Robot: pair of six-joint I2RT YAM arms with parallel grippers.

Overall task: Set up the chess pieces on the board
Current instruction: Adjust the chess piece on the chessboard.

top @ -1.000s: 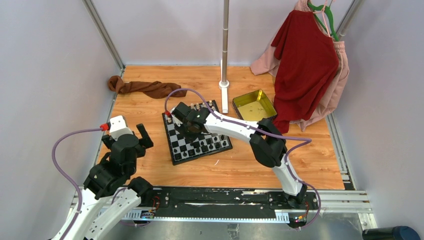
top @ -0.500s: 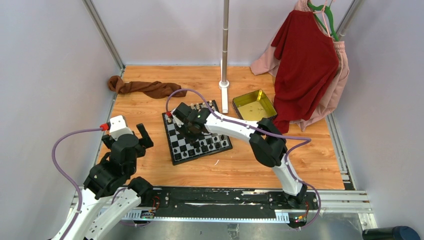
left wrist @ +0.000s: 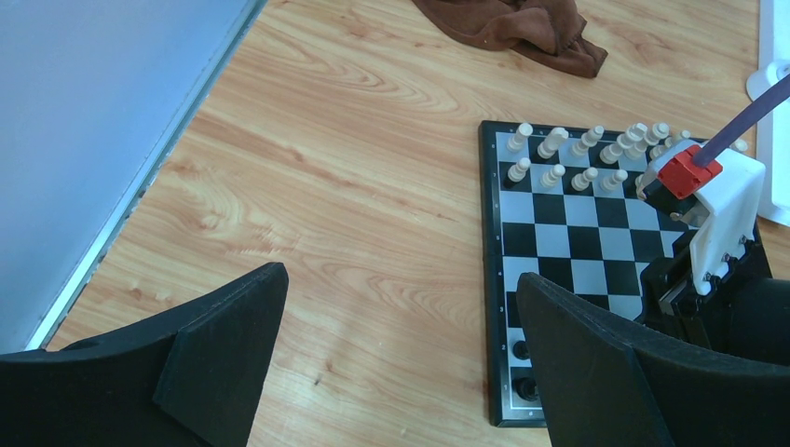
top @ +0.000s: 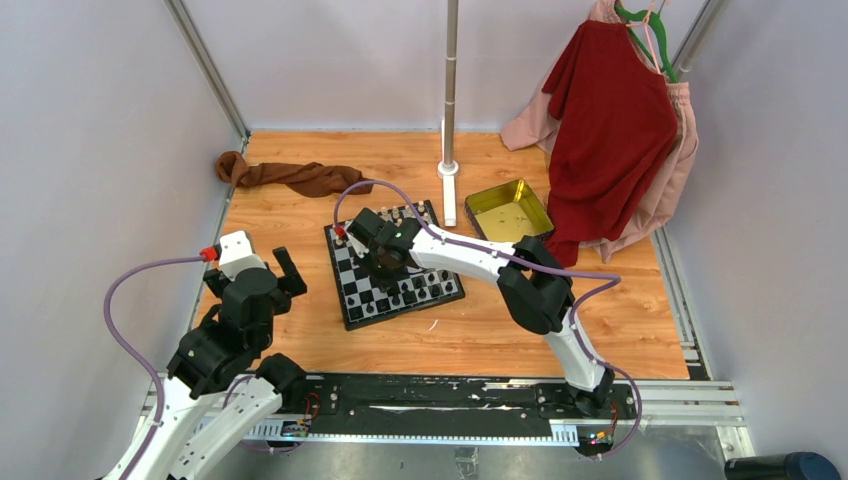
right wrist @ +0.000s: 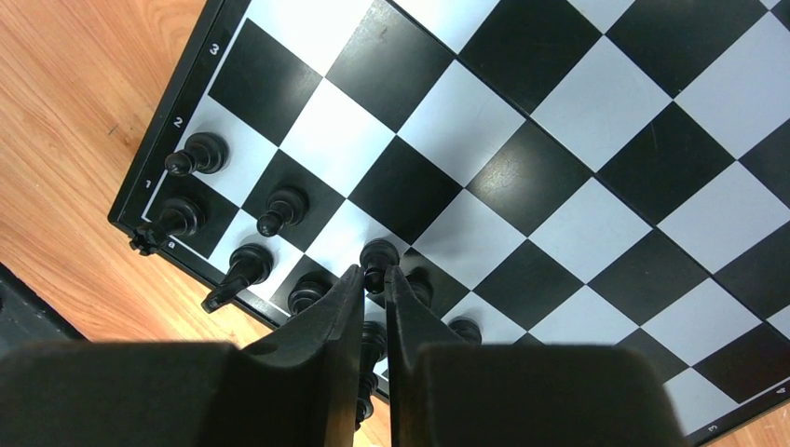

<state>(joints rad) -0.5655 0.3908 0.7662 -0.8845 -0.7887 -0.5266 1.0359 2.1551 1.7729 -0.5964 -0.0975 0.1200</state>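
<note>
One black pawn (right wrist: 378, 251) seems pinched by the right tool (right wrist: 374, 273).

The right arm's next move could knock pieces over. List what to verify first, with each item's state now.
1. black pawn between the right gripper fingertips: ok.
2. Grip on it firm: cannot tell.
3. neighbouring black pieces clear of the fingers: cannot tell, some are hidden underneath.
4. left gripper open, off the board: ok.
5. Visible cream pieces upright: ok.
</note>
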